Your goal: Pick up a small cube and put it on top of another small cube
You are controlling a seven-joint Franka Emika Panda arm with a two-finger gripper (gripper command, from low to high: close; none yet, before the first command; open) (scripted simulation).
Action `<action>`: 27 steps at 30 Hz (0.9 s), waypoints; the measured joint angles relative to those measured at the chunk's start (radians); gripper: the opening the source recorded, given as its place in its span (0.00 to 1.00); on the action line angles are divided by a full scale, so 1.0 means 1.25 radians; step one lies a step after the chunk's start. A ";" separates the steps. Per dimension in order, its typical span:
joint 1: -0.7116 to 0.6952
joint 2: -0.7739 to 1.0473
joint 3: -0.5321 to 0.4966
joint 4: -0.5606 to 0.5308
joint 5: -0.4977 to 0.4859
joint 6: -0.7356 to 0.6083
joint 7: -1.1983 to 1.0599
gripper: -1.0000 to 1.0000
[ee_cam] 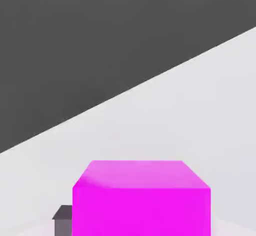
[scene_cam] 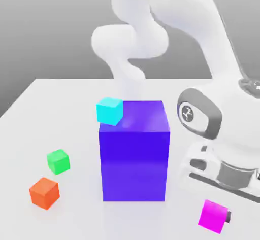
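Claw (scene_cam: 221, 217) sat low at the table (scene_cam: 76, 218), fingers clamped on the magenta cube (scene_cam: 212, 215); one dark fingertip (ee_cam: 63, 219) showed touching the cube's side in the hand view. Green cube (scene_cam: 58, 161) lay well apart from the claw, toward the exterior view's left, beyond the big blue block (scene_cam: 134, 152). Judged: carry must lift and clear or skirt that block.

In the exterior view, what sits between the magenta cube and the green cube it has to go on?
The big blue-purple block stands between the magenta cube and the green cube, with the cyan cube at its top corner. The orange cube lies off that line, near the green one.
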 joint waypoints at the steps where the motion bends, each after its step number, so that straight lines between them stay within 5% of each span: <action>1: -0.020 -0.015 -0.010 -0.015 -0.003 0.000 -0.030 0.00; 12: -0.228 -0.192 -0.124 -0.185 0.028 0.016 -0.400 0.00; 19: -0.383 -0.307 -0.183 -0.300 0.108 0.040 -0.684 0.00; 27: -0.419 -0.437 -0.327 -0.447 0.217 0.076 -1.043 0.00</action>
